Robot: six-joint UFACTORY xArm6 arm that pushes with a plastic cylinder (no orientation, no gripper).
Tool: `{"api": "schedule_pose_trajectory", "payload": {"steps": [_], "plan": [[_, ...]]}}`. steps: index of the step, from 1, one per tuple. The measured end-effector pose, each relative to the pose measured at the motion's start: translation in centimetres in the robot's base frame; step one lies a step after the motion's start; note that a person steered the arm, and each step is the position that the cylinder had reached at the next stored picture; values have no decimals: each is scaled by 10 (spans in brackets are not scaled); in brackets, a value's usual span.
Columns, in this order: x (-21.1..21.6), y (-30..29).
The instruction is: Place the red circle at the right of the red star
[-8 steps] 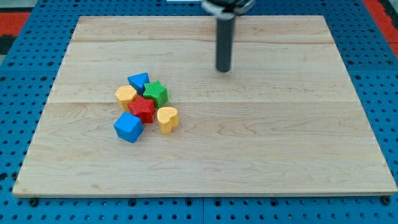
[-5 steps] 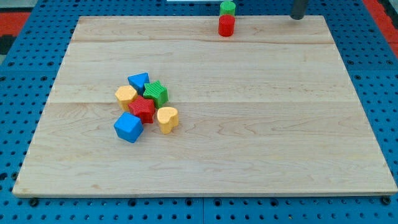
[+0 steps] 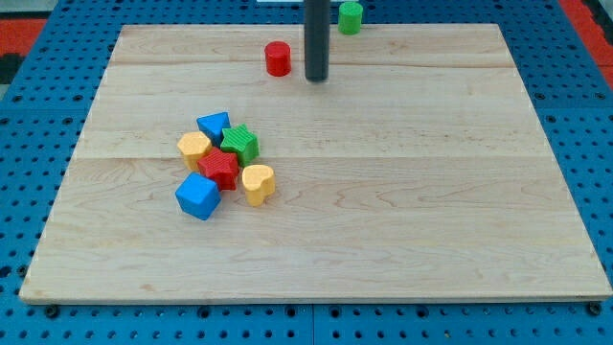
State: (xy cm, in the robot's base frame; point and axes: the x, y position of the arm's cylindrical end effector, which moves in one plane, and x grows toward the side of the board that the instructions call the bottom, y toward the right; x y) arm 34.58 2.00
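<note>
Blue pegboard (image 3: pixel 38 115) surrounds everything I see, with a red strip at the view's top left corner, and on it lies the pale wooden board (image 3: pixel 402 211) that fills most of the view. Next in size is my dark rod, coming down from the view's top edge; my tip (image 3: pixel 316 79) rests on the board near its top, bare and carrying nothing, since it has no jaws to open or close. Just beside it, on the view's left and with a thin gap between, stands the red circle (image 3: pixel 278 58), upright on its flat face. At the board's top edge, to the view's right of the rod, sits a green cylinder (image 3: pixel 351 16). Well apart from these, toward the view's left middle, a tight cluster of six blocks huddles together: the red star (image 3: pixel 220 168) at its centre, a blue cube (image 3: pixel 198 195) below it, a yellow heart (image 3: pixel 258 183) to its right, a green star (image 3: pixel 241 143) above right, a blue triangle (image 3: pixel 214 125) at the top, and a yellow block (image 3: pixel 193 147) on the left whose shape I cannot make out.
</note>
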Motion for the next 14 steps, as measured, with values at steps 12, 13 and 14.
{"api": "schedule_pose_trajectory", "payload": {"steps": [12,13,14], "plan": [[29,163],[94,105],[60,121]]}}
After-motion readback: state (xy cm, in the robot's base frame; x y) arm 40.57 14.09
